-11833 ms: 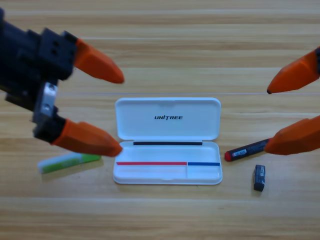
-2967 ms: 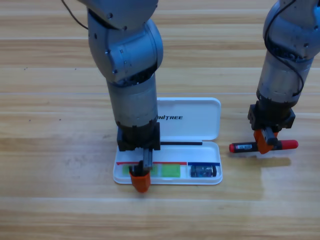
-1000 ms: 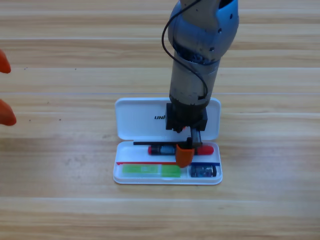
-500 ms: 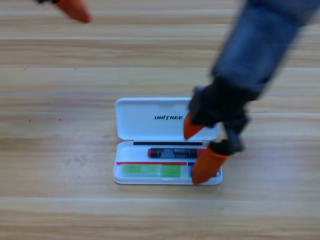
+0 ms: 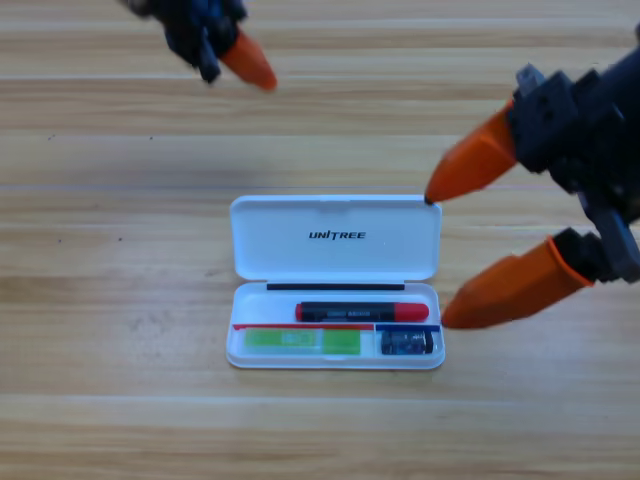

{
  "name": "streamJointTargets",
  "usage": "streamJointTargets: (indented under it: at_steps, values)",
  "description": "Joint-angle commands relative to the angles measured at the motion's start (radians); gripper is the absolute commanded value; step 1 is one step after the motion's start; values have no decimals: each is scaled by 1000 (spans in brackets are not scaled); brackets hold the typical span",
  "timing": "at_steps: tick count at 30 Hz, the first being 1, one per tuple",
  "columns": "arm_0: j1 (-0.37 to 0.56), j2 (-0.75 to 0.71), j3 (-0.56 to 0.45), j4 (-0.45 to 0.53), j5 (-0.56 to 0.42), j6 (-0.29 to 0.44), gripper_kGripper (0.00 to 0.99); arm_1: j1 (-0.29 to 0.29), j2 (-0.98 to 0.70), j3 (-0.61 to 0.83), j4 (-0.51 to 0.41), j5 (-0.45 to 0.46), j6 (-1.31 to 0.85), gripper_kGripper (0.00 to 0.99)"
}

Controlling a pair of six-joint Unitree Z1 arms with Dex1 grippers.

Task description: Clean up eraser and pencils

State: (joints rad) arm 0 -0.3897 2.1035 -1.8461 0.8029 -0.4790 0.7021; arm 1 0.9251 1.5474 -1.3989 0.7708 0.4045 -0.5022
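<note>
The white case (image 5: 336, 235) lies open in the middle of the table. Inside its tray lie the black pencil (image 5: 362, 312) with red ends, the pale pencil with green (image 5: 303, 341) below it on the left, and the dark eraser (image 5: 407, 343) in the small right compartment. My right gripper (image 5: 440, 260) hangs open beside the case's right edge, holding nothing, one orange jaw near the lid's corner and the other by the tray's right end. My left gripper (image 5: 240, 58) sits at the top left, only one orange jaw showing.
Wooden table (image 5: 120, 420) spreads all around the case. The right arm's black wrist (image 5: 585, 130) fills the upper right edge.
The right gripper has let go of the black pencil in the case and drawn back up and to the right, open. The left gripper has shifted rightward along the top edge.
</note>
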Motion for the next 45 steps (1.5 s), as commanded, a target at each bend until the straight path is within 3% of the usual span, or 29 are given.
streamJointTargets:
  at_steps: [1, 9, 24, 45]
  values:
    - [40, 159, 27, 1, -93, 34, 0, 24, -36, 37, -15, 14, 19, 936]
    - [22, 230, 7, 98, -182, 120, 0, 24, -26, 38, -27, 16, 33, 936]
    - [-15, 268, -56, 280, -242, 240, 0, 24, -29, 40, -33, 17, 45, 943]
    - [-104, 277, -24, 311, -217, 234, 0, 24, -35, 37, -36, 17, 56, 943]
